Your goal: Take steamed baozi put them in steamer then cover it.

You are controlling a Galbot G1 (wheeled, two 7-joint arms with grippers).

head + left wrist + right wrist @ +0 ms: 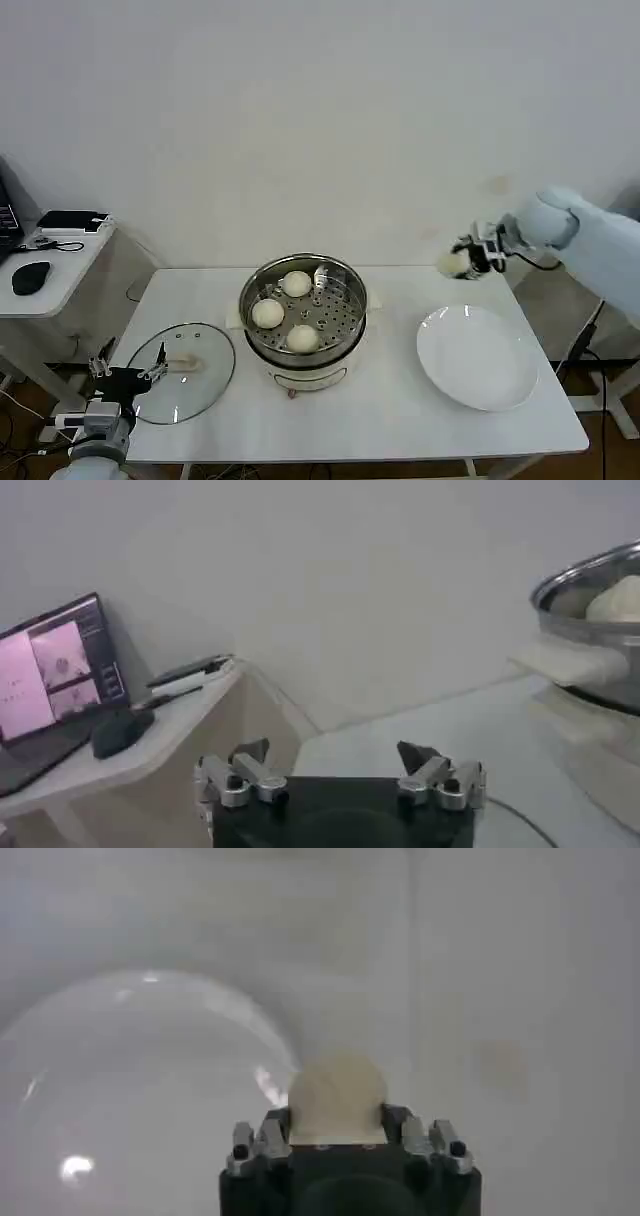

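Note:
The steamer (pixel 345 290) stands at the table's middle with three steamed baozi (pixel 268 313) on its perforated tray. A fourth baozi (pixel 336 1098) sits between the fingers of my right gripper (pixel 462 262), which is shut on it and raised above the table's far right, beyond the white plate (pixel 480 357). My left gripper (pixel 128 377) is open at the table's near left, beside the glass lid (pixel 186 372) that lies flat on the table. The steamer's rim (pixel 590 585) also appears in the left wrist view.
A side desk (pixel 55 270) with a mouse and a laptop (pixel 55 675) stands left of the table. The white wall runs close behind. Bare tabletop lies in front of the steamer and between it and the plate.

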